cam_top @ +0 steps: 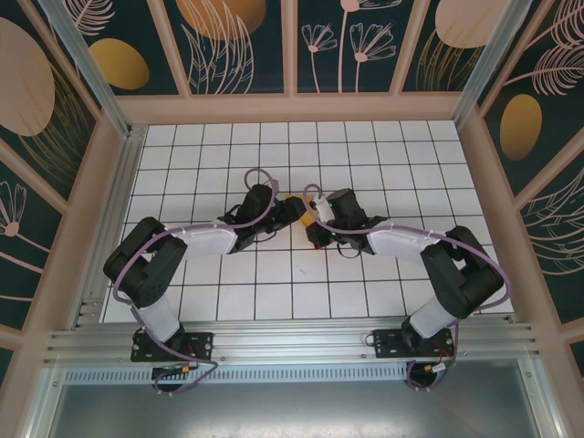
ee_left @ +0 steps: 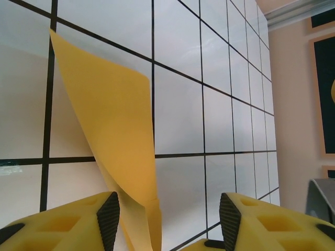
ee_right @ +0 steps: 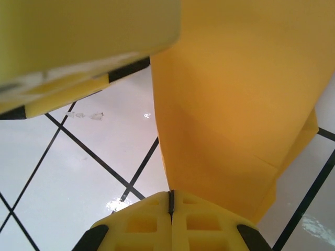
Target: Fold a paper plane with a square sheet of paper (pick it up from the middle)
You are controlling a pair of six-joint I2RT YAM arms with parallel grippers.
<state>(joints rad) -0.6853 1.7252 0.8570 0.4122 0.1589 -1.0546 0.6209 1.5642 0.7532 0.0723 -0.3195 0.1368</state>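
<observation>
The thin orange paper sheet (ee_right: pixel 235 104) is looking matt and smooth; the white black-gridded tabletop (ee_right: pixel 68 178) is gleaming glossy.

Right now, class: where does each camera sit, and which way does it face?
Top external: above and behind, looking down on the grid table; left arm, right arm show.
Left wrist: on that arm, faces along the tiles; open left claw, orange paper.
Right wrist: facing down; right claw shut on the paper.
Shared: both wrists see the paper.

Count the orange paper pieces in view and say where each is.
1. The orange paper is mid-table between the arms, pinched in the shut right gripper and passing between the open left gripper fingers. Any scrap under the arms would be hidden.
</observation>
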